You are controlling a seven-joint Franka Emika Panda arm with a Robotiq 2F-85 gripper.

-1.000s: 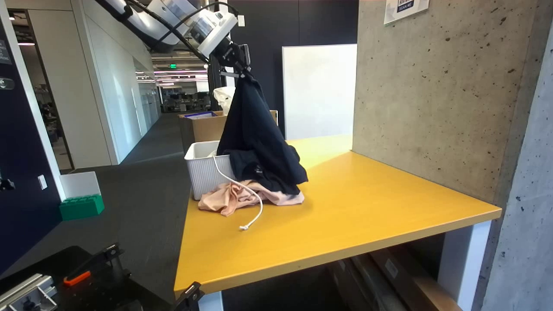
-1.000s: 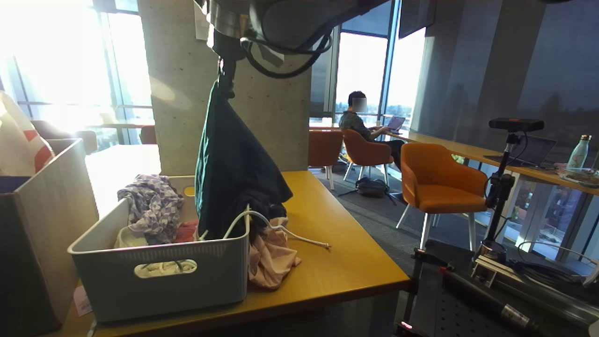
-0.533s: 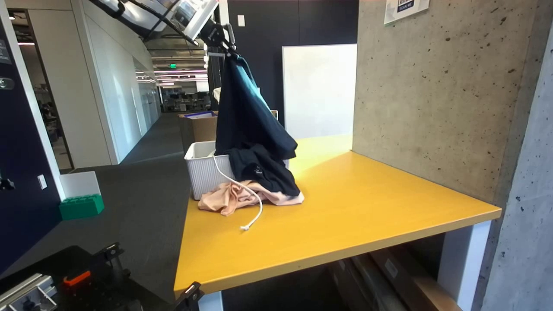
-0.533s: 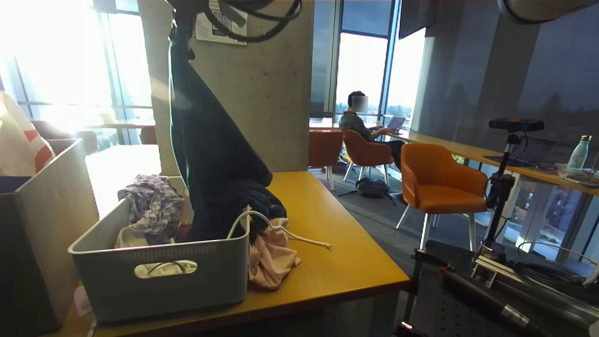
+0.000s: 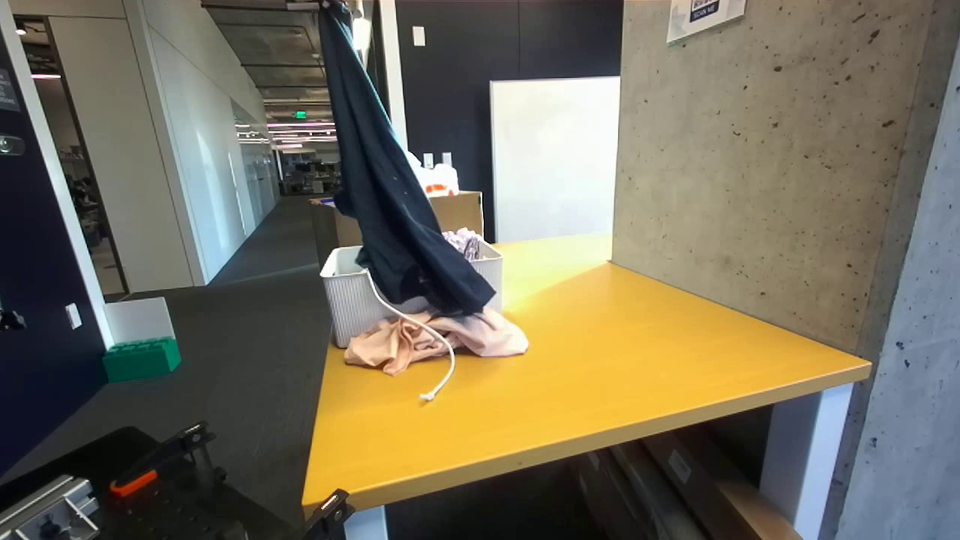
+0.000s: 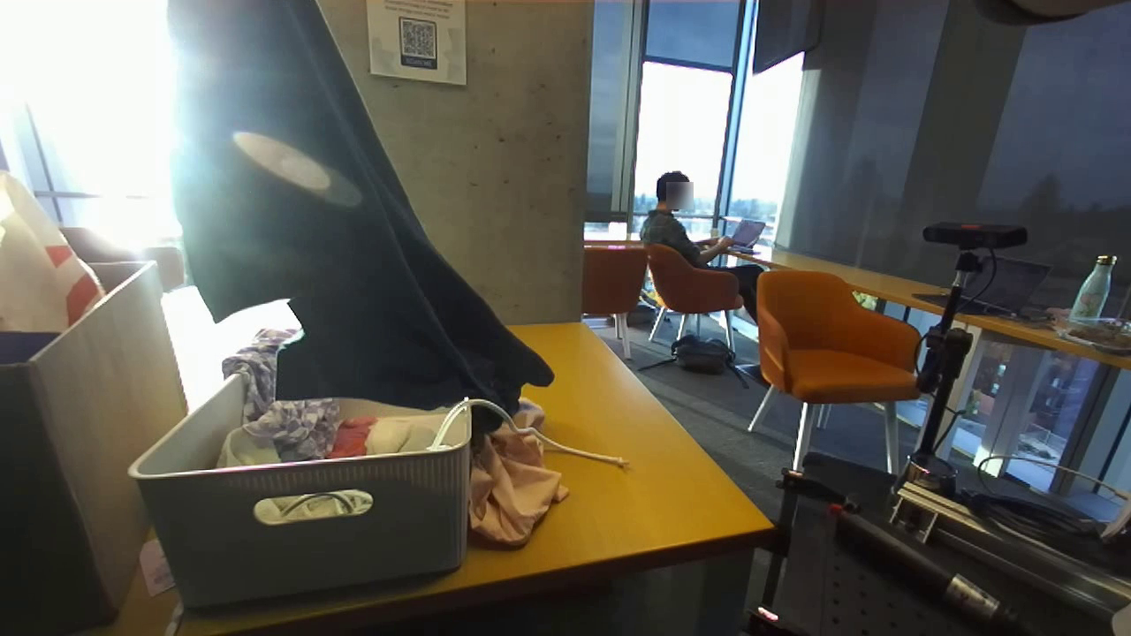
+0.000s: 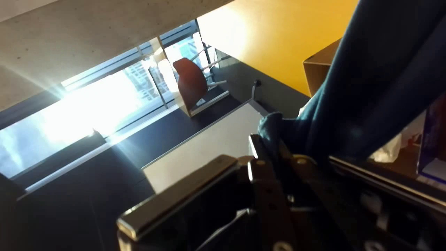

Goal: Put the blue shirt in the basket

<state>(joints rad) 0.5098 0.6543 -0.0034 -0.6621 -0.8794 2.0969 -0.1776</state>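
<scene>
Because the gripper point(image 7: 273, 153) is clamped on a fold of it in the wrist view, the blue shirt point(image 5: 386, 195) hangs long and slanted, running from eleven o'clock down to five in an exterior view. It hangs across the basket point(image 6: 300, 561), its lower end reaching outside the long wall; whether it touches that wall I cannot tell. Under that lower end, at six o'clock from the basket, a pink cloth point(image 5: 435, 341) lies crumpled on the table point(image 5: 600, 360). A white cord point(image 5: 453, 360) gets in the way too: it comes over the rim close by the shirt, crosses the pink cloth and ends on the tabletop.

Inside the basket, in an exterior view, a purple checked cloth point(image 6: 296, 424) is heaped up at eleven o'clock; between three and four o'clock from it lie red fabric point(image 6: 352, 437) and cream fabric point(image 6: 398, 437). Just beside the basket, at nine o'clock there, stands a cardboard box point(image 6: 79, 424) with a white bag point(image 6: 35, 256) showing above its edge. Farther out come a concrete pillar point(image 6: 504, 194) at one o'clock, a seated person point(image 6: 669, 234) at two, and an orange chair point(image 6: 835, 353) between two and three.
</scene>
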